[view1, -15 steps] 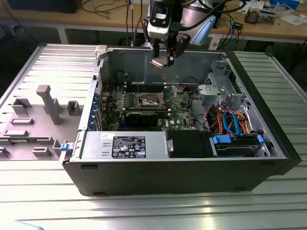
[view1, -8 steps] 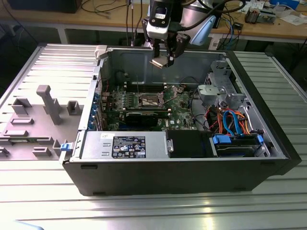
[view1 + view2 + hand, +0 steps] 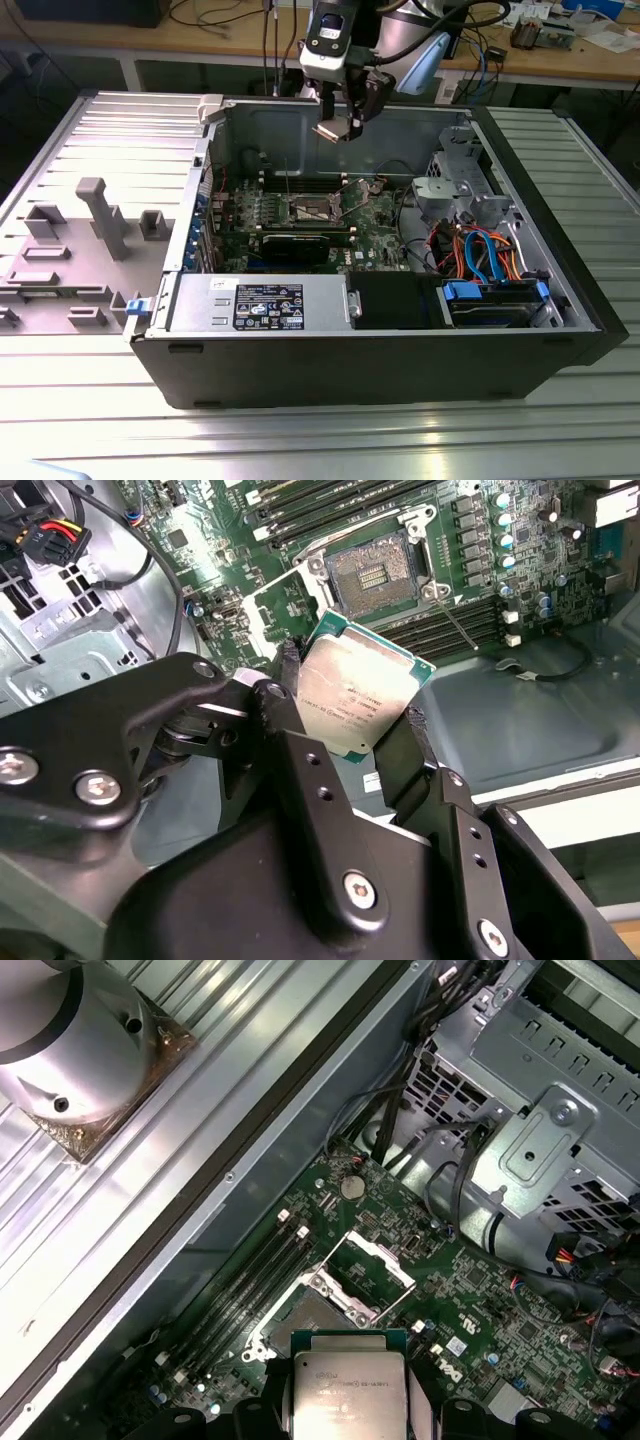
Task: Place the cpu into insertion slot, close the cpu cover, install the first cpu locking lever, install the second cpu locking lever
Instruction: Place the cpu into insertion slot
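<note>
My gripper [image 3: 343,118] hangs over the open computer case, shut on the cpu [image 3: 335,130], a flat square silver-topped chip held by its edges. In both wrist views the cpu [image 3: 355,695] [image 3: 348,1385] sits between the black fingers [image 3: 288,675], well above the motherboard. Below it lies the insertion slot [image 3: 372,575] [image 3: 300,1322] [image 3: 311,209], with a dark centre and nothing in it. The cpu cover [image 3: 366,1268] [image 3: 283,602] stands swung up beside the slot. A thin locking lever [image 3: 455,622] sticks out along the slot's side.
Memory slots [image 3: 440,625] run beside the socket. A black graphics card [image 3: 296,246] lies in front of it, with a power supply [image 3: 262,303] along the case front. At the exterior view's right are a drive cage [image 3: 462,180] and cables [image 3: 480,255]. Grey fixtures [image 3: 103,215] stand at its left.
</note>
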You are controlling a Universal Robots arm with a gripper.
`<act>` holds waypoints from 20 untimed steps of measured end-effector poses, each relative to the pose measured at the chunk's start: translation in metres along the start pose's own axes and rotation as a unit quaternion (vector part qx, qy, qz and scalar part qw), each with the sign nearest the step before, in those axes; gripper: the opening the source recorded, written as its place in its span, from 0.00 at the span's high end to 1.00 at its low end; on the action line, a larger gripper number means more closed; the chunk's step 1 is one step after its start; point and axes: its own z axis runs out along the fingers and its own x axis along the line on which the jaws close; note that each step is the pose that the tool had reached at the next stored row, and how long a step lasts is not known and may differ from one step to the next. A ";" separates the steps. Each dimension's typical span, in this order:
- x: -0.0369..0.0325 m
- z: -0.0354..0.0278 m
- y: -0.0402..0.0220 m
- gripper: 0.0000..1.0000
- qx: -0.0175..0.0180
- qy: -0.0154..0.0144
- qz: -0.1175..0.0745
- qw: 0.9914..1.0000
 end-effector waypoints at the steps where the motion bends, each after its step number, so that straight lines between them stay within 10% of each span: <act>1: 0.0000 0.0000 0.0000 0.45 0.000 0.000 0.000 1.000; 20: 0.0002 0.0004 -0.0004 0.45 -0.001 -0.003 0.031 1.000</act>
